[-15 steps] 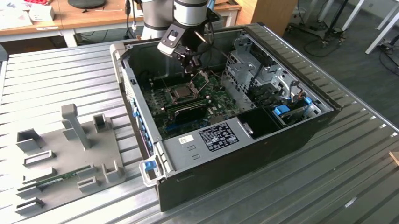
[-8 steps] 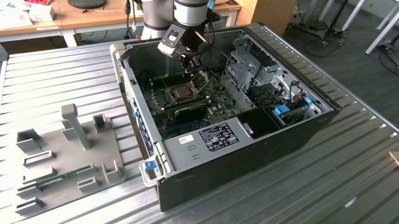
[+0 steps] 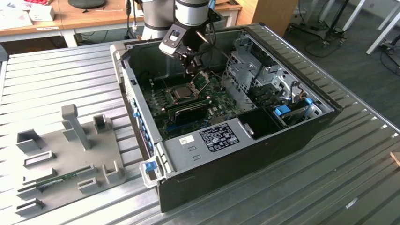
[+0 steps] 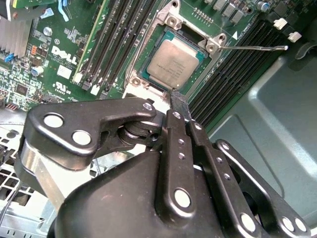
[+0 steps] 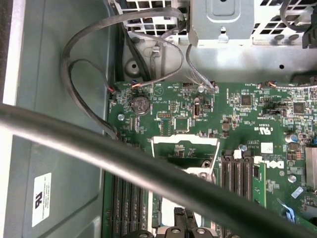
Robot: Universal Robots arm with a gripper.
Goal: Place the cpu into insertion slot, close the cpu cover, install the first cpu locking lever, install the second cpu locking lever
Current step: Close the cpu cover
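Inside an open case [image 3: 262, 159], the cpu [image 4: 174, 62] lies flat in the slot [image 4: 169, 20]. The claw [image 4: 177, 96], seemingly clenched on nothing, hangs just beside the slot's edge. The cover [image 5: 184, 141] stands raised, partly hidden by a thick cable [image 5: 99, 153]. One lever [image 4: 252, 48] juts free. A wall label [image 5: 41, 198] is unreadable.

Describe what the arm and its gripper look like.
The arm is a silvery-grey tube with a pale wrist block. The gripper is glossy black: flat linkage bars joined by round silver pins, tapering to a narrow tip. A dark cable runs alongside.
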